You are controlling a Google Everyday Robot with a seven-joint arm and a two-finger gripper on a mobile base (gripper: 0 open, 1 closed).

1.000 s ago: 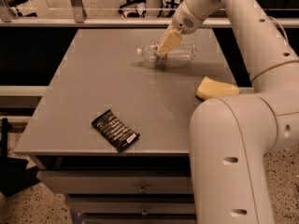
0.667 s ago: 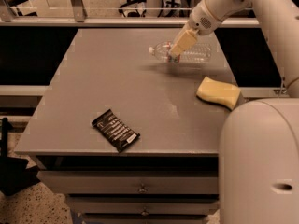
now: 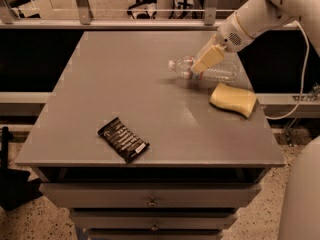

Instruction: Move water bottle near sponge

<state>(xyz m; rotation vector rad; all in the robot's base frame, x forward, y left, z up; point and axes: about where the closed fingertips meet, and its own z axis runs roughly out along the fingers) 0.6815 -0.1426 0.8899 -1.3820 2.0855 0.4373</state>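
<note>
- The gripper [image 3: 200,68] reaches in over the far right of the table [image 3: 125,84]. Its fingers are opening around the middle of the water bottle [image 3: 222,71].
- The water bottle lies on its side just behind the sponge [image 3: 233,100] — probably near enough already.
- It has a clear ribbed body — white cap pointing left.

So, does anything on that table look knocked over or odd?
Only the water bottle: it lies on its side, far right on the table, the claw opening around it, just behind the sponge. Nothing spilled.
</note>
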